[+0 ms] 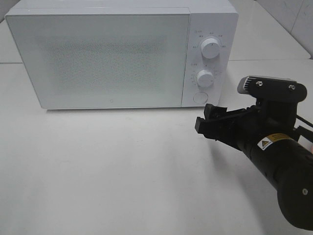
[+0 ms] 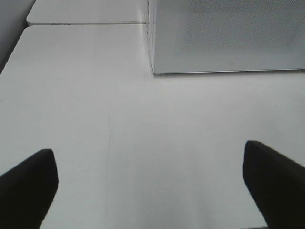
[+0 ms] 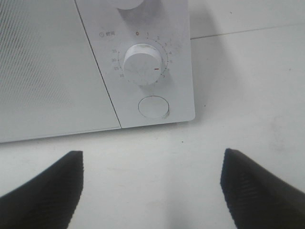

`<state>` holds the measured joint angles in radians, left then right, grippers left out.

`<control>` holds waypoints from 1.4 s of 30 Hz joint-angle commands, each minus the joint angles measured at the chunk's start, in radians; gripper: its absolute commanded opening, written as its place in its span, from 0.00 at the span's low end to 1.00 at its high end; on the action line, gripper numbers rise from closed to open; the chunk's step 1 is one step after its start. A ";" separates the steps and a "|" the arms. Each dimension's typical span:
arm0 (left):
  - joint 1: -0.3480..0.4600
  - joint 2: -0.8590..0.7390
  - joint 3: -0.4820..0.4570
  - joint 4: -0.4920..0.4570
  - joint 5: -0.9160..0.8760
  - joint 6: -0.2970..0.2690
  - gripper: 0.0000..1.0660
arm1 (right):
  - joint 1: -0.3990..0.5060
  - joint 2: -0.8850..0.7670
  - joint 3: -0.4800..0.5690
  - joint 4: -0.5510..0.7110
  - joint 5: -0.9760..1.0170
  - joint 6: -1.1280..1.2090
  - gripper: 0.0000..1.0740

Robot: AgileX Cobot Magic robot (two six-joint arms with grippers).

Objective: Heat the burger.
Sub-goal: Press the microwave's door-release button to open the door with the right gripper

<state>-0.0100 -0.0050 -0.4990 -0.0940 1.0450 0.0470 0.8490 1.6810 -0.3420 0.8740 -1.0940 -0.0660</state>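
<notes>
A white box-shaped microwave oven (image 1: 107, 58) stands at the far side of a plain white tabletop (image 1: 98, 166). Its wide grey speckled door (image 1: 98, 56) is shut flush. The burger shows in no view, and whether it sits behind that door cannot be told.

Near of the oven's front edge, a broad stretch of bare tabletop runs from the left side to the black right arm (image 1: 279, 161), which fills the near right corner. The oven's right end carries a control strip with an upper round white dial (image 1: 211, 47), a lower round white dial (image 1: 205, 78) and a flat round white push button (image 1: 200, 97). The lower dial's small red mark sits to one side of the printed 0.

The right claw (image 1: 205, 117) hangs just near of that strip, apart from the oven, and points toward the button and lower dial. Its jaws stand well apart with nothing between them.

The left claw (image 2: 148, 155) shows only in its own wrist view. Its two black fingers (image 2: 28, 186) are spread wide over bare tabletop and hold nothing. It is near of the oven's front left corner (image 2: 153, 71). Left of the oven the tabletop reaches its left edge (image 2: 12, 57), and a seam (image 2: 86, 23) parts it from a second white surface farther back. Right of the oven there is more bare white top.
</notes>
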 commanded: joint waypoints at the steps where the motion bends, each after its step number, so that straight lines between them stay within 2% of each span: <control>1: -0.003 -0.022 0.002 -0.005 -0.008 -0.002 0.95 | 0.003 -0.004 0.003 0.002 -0.013 0.279 0.70; 2: -0.003 -0.022 0.002 -0.005 -0.008 -0.002 0.95 | 0.003 -0.004 0.003 0.002 -0.013 0.404 0.69; 3: -0.003 -0.022 0.002 -0.005 -0.008 -0.002 0.95 | 0.003 -0.004 0.003 0.002 -0.013 0.404 0.69; 5: -0.003 -0.022 0.002 -0.005 -0.008 -0.002 0.95 | 0.003 -0.004 0.003 -0.004 -0.013 0.636 0.64; 7: -0.003 -0.022 0.002 -0.005 -0.008 -0.002 0.95 | 0.003 -0.004 0.003 -0.004 -0.013 0.711 0.62; 8: -0.003 -0.022 0.002 -0.005 -0.008 -0.002 0.95 | 0.003 -0.004 0.003 -0.004 -0.013 0.838 0.57; 11: -0.003 -0.022 0.002 -0.005 -0.008 -0.002 0.95 | 0.003 -0.004 0.003 -0.004 -0.013 0.889 0.55; 12: -0.003 -0.022 0.002 -0.005 -0.008 -0.002 0.95 | 0.003 -0.004 0.003 -0.004 -0.013 0.999 0.49; 14: -0.003 -0.022 0.002 -0.005 -0.008 -0.002 0.95 | 0.003 -0.004 0.003 -0.004 -0.013 1.047 0.46; 16: -0.003 -0.022 0.002 -0.005 -0.008 -0.002 0.95 | 0.003 -0.004 0.003 -0.012 -0.013 1.162 0.34; 17: -0.003 -0.022 0.002 -0.005 -0.008 -0.002 0.95 | 0.003 -0.004 0.003 -0.012 -0.013 1.162 0.34; 19: -0.003 -0.022 0.002 -0.005 -0.008 -0.002 0.95 | 0.003 -0.004 0.003 -0.029 -0.010 1.269 0.19; 20: -0.003 -0.022 0.002 -0.005 -0.008 -0.002 0.95 | 0.003 -0.004 0.003 -0.029 -0.010 1.269 0.19; 22: -0.003 -0.022 0.002 -0.005 -0.008 -0.002 0.95 | 0.003 -0.004 0.002 -0.029 0.004 1.308 0.08; 25: -0.003 -0.022 0.002 -0.005 -0.008 -0.002 0.95 | 0.003 -0.004 0.002 -0.029 0.009 1.314 0.05; 26: -0.003 -0.022 0.002 -0.005 -0.008 -0.002 0.95 | 0.003 -0.004 0.002 -0.029 0.010 1.333 0.00; 34: -0.003 -0.022 0.002 -0.005 -0.008 -0.001 0.95 | -0.003 -0.004 -0.047 -0.059 0.093 1.382 0.01; 42: -0.003 -0.022 0.002 -0.005 -0.008 -0.001 0.95 | -0.060 0.060 -0.114 -0.086 0.142 1.381 0.03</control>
<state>-0.0100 -0.0050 -0.4990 -0.0940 1.0450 0.0470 0.8080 1.7160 -0.4320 0.8160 -0.9590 1.3110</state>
